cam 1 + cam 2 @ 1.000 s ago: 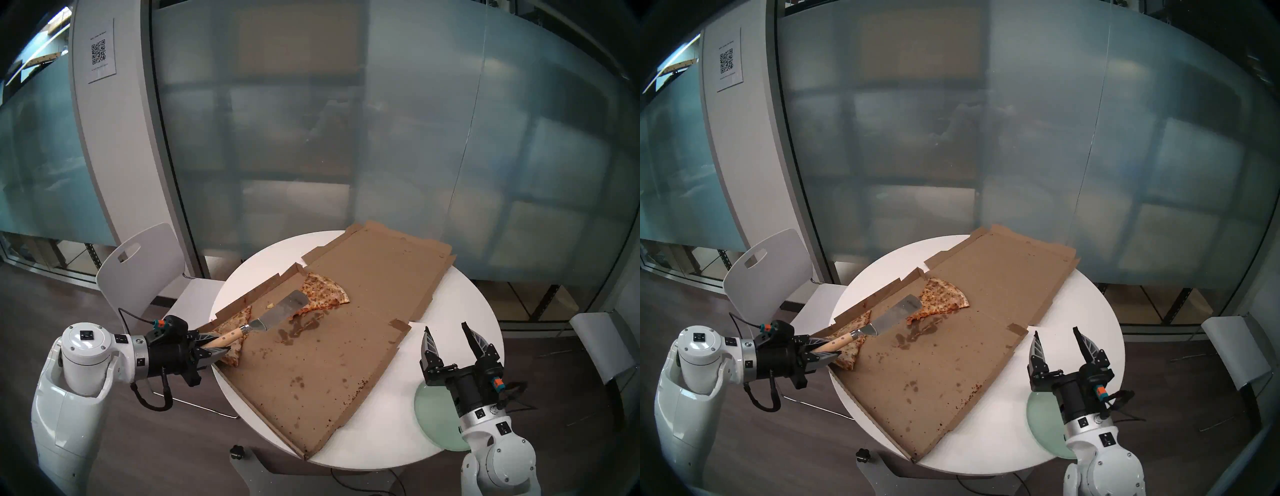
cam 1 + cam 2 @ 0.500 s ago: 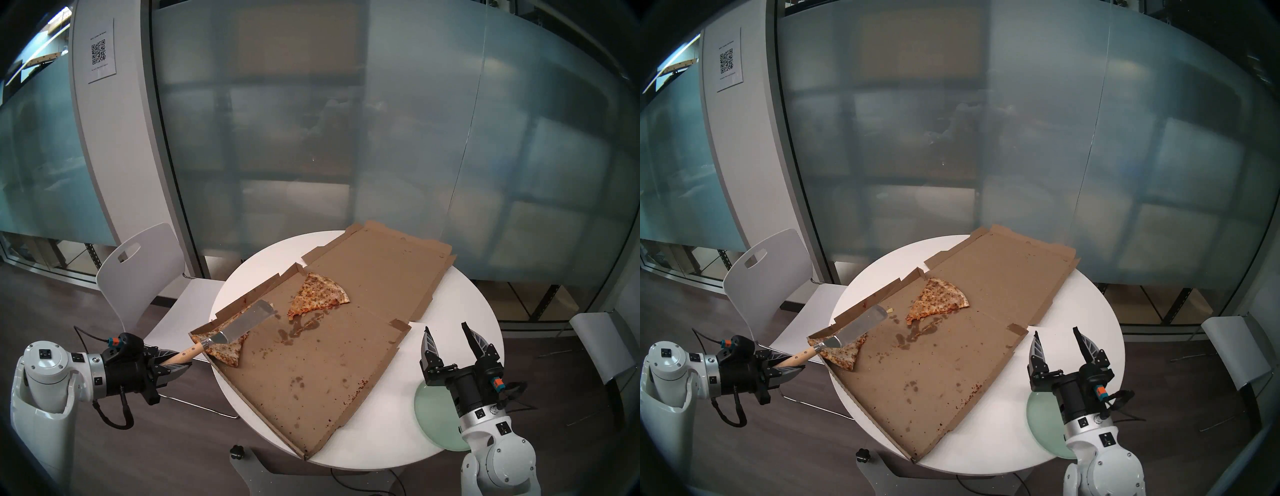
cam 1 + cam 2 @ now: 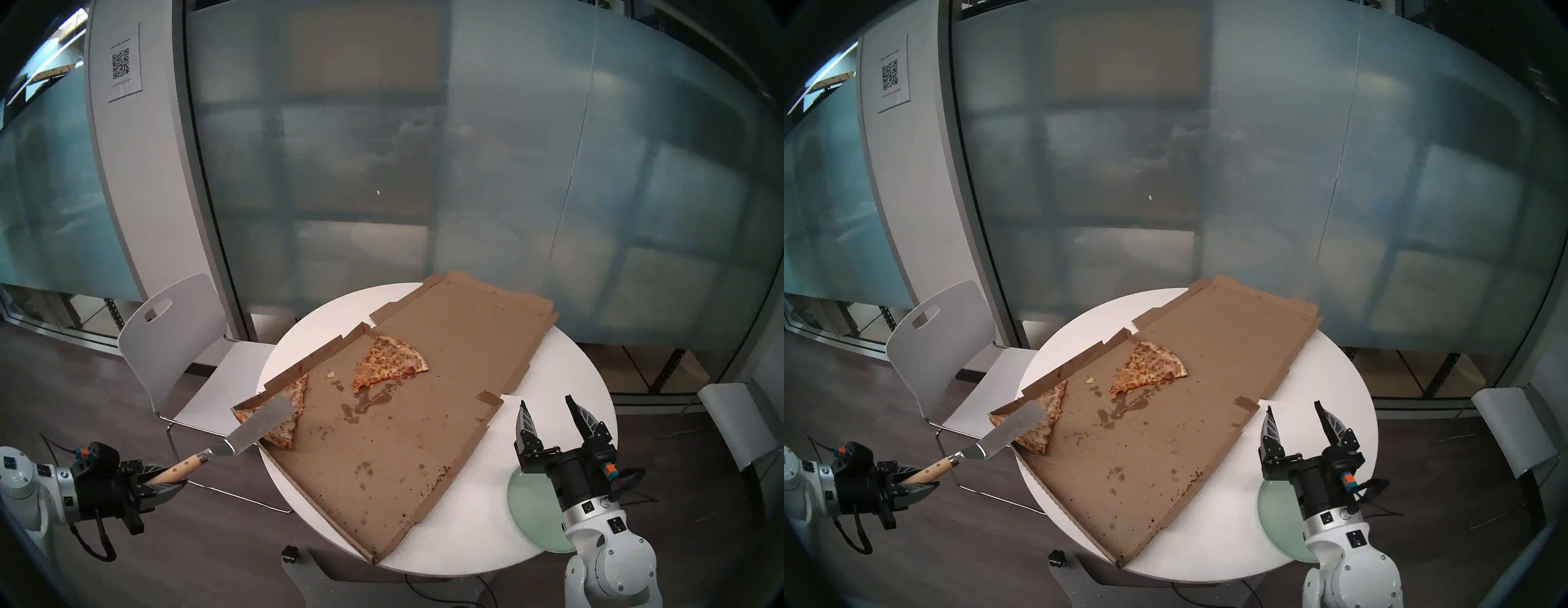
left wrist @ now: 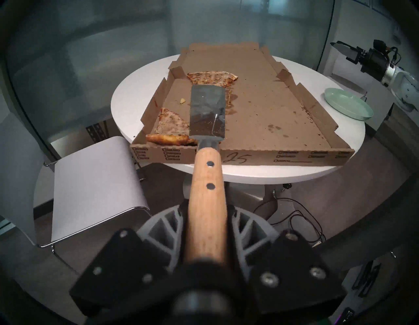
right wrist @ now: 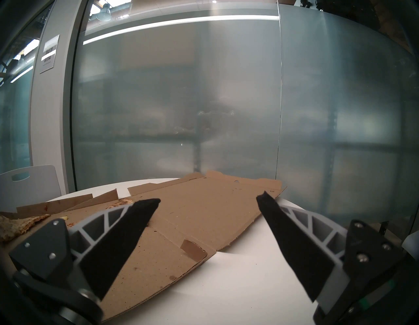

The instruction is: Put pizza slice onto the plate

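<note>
At the box's near-left corner, the pizza slice point(image 3: 280, 418) lies flat, crust against the wall of the pizza box point(image 3: 382, 467). A spatula point(image 3: 259, 426) is held by its wooden handle, pinched in the left gripper point(image 3: 165, 488), its blade apparently hovering over the slice, probably lined up to slide underneath. The right gripper point(image 3: 547, 414) is spread wide above the plate point(image 3: 526, 509), holding nothing.

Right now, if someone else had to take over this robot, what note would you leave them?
Left gripper: shut on the spatula, blade empty, above the pizza slice.
Right gripper: open, empty, raised above the plate.
Slice lies in the near-left corner of the pizza box; plate sits at the table's right edge.
Done: spatula in hand.
Left: get the blade under the slice, carry it to the plate.
</note>
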